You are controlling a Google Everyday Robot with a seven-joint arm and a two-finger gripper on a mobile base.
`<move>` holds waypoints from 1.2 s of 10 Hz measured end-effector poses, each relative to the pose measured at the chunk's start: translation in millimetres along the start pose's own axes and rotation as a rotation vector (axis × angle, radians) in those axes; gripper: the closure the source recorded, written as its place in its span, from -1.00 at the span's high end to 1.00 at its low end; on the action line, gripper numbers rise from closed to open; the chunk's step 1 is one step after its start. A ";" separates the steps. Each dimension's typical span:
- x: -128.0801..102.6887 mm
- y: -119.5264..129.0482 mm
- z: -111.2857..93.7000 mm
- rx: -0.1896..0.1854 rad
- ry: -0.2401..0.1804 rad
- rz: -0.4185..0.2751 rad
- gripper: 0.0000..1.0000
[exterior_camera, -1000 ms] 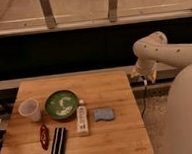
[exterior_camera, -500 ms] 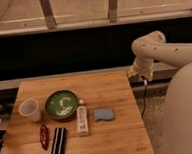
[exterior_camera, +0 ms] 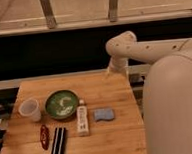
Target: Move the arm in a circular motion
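Cream-white arm (exterior_camera: 152,49), end effector (exterior_camera: 109,70) (tapered) above table (exterior_camera: 114,135) edge.

you're looking at what seems a lab or office test space: a wooden table (exterior_camera: 106,93) at lower left, a dark wall band with metal railing posts (exterior_camera: 47,11) across the top, the arm (exterior_camera: 152,48) at right, its gripper (exterior_camera: 109,70) over the table's far edge.
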State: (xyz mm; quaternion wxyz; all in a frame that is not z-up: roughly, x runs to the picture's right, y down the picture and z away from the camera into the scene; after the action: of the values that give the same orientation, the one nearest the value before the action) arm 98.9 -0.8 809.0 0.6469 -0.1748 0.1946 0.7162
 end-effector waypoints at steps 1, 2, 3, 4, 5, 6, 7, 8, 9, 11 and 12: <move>12.2 24.5 2.5 -0.009 0.019 -0.045 0.31; 34.1 54.9 4.3 -0.018 0.044 -0.092 0.31; 50.2 70.2 5.2 -0.021 0.058 -0.116 0.31; 70.6 84.9 5.7 -0.023 0.074 -0.137 0.31; 93.9 94.6 6.0 -0.021 0.088 -0.150 0.31; 117.7 99.4 4.9 -0.014 0.096 -0.144 0.31; 133.7 96.3 4.4 -0.004 0.100 -0.128 0.31; 144.9 89.5 4.2 0.006 0.103 -0.109 0.31; 157.1 73.4 4.5 0.023 0.109 -0.076 0.31; 168.8 30.1 5.4 0.061 0.113 -0.005 0.31; 166.0 8.7 6.8 0.080 0.112 0.032 0.31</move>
State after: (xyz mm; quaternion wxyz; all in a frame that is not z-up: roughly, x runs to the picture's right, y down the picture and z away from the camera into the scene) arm 73.4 144.4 732.0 0.6300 -0.1855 0.2617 0.7073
